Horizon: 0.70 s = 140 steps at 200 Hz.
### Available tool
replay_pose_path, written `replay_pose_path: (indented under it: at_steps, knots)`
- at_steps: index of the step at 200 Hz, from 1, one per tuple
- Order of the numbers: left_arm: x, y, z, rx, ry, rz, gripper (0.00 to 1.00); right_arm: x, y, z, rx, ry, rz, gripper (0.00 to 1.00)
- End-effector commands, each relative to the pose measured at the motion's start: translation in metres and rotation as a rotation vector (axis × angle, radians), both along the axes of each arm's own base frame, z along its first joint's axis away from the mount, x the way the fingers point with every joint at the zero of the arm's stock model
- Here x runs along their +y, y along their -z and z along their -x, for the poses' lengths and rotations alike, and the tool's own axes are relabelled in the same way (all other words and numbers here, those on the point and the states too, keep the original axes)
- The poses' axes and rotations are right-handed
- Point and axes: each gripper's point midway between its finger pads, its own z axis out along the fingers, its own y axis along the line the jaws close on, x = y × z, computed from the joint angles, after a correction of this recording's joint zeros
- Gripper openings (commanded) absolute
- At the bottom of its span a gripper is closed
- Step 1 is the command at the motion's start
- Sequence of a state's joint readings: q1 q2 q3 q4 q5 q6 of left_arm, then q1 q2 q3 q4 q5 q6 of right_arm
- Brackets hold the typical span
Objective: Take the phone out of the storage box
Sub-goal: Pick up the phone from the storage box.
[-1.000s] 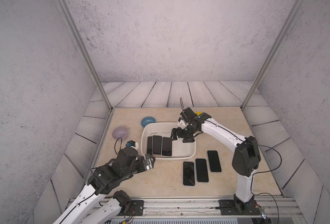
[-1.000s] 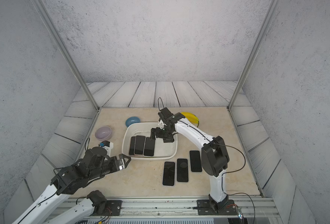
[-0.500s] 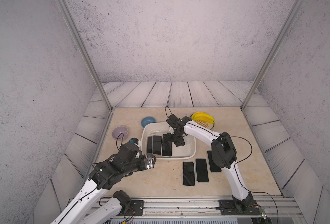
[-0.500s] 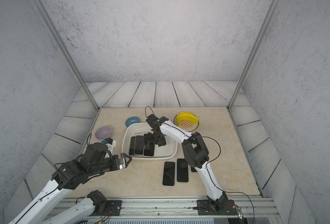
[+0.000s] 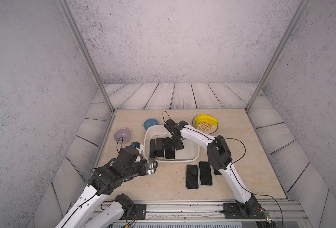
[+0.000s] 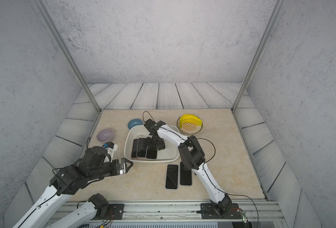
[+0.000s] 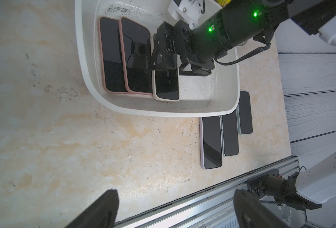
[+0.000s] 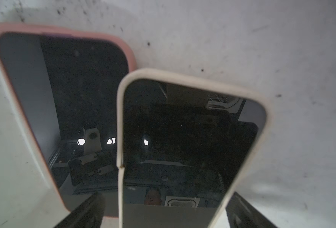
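The right arm reaches forward and folds down at the wrist, so the right gripper points downward with its jaws spread wide. The left arm is held high, and the left gripper lies level, jaws wide apart, holding nothing.

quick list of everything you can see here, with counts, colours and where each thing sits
storage box: one, white, middle of the table
pink-cased phones: two, dark screens, side by side inside the box
cream-cased phone: one, dark screen, inside the box beside the pink ones
phones on the table: three, dark screens, in a row in front of the box
blue bowl: one, blue, behind the box
lilac bowl: one, lilac, left of the box
dish: one, yellow, behind the box to the right
table: one, beige
left gripper: one, black, open, by the box's near left corner
right gripper: one, black, open, fingers either side of the cream-cased phone
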<state>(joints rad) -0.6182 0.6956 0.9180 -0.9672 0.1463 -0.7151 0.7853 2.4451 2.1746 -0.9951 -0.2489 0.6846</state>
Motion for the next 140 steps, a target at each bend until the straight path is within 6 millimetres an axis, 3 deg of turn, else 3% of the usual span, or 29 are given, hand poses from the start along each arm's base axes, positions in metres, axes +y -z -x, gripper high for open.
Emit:
replay_pose_path:
  at_steps: [1,64,109,140]
  knots:
    - [0.004,0.005,0.005,0.014,0.014,-0.017,0.97,-0.003,0.007,0.0,-0.008,0.016,0.056,0.99]
    - [0.008,0.008,0.009,0.019,0.02,-0.024,0.97,-0.01,0.027,-0.002,-0.036,0.016,0.173,0.99]
    - [0.006,0.007,0.009,0.022,0.024,-0.018,0.97,-0.022,0.044,-0.002,-0.048,-0.024,0.255,0.84]
    - [0.004,0.007,0.007,0.022,0.02,-0.009,0.97,-0.03,0.044,-0.002,-0.059,-0.047,0.292,0.79]
